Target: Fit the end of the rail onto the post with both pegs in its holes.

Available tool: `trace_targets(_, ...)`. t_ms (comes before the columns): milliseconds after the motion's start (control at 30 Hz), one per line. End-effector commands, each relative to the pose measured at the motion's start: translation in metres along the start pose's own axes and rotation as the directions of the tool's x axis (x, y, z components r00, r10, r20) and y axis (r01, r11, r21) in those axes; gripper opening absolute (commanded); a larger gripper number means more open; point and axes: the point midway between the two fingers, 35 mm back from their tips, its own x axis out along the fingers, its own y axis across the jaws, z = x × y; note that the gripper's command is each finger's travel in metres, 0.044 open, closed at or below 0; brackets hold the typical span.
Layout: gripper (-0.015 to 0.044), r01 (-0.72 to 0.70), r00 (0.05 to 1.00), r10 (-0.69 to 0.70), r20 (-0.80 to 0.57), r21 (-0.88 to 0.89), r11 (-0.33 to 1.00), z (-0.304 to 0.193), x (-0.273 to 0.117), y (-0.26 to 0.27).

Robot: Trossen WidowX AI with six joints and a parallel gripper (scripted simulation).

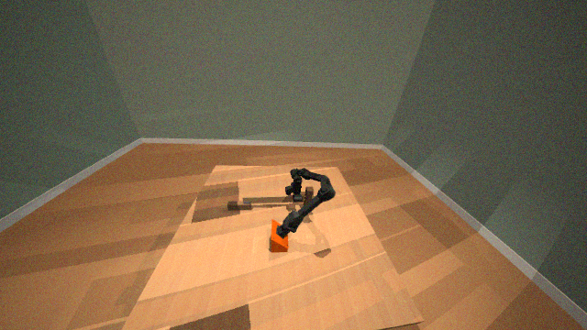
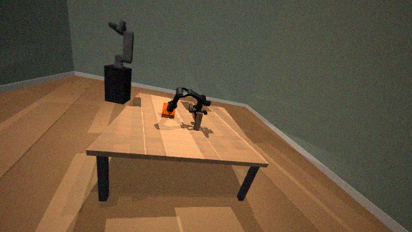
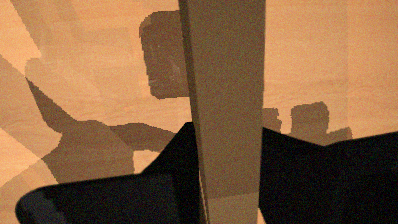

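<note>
A wooden table [image 1: 220, 275] stands on a plank floor between grey-green walls. From above, the rail [image 1: 268, 200] lies with its long axis running left to right, its left end at the low block [image 1: 238, 205] and its right end under the claw [image 1: 297, 197], just beside the post [image 1: 309, 194].

In the outside view, the claw [image 2: 197, 110] hangs over the post [image 2: 198, 122].

At the wrist, the rail [image 3: 227, 100] runs straight away from the camera, pinched between the dark fingers above the table.
</note>
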Motion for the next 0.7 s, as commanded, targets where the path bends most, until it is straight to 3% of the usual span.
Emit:
trace_targets(0,0.0000,0.008,1.000,-0.008,0.000,0.000,1.000,-0.0036,-0.0026,-0.0003)
trace_targets(667,0.0000,0.008,1.000,-0.008,0.000,0.000,1.000,-0.0098,-0.0026,-0.0003)
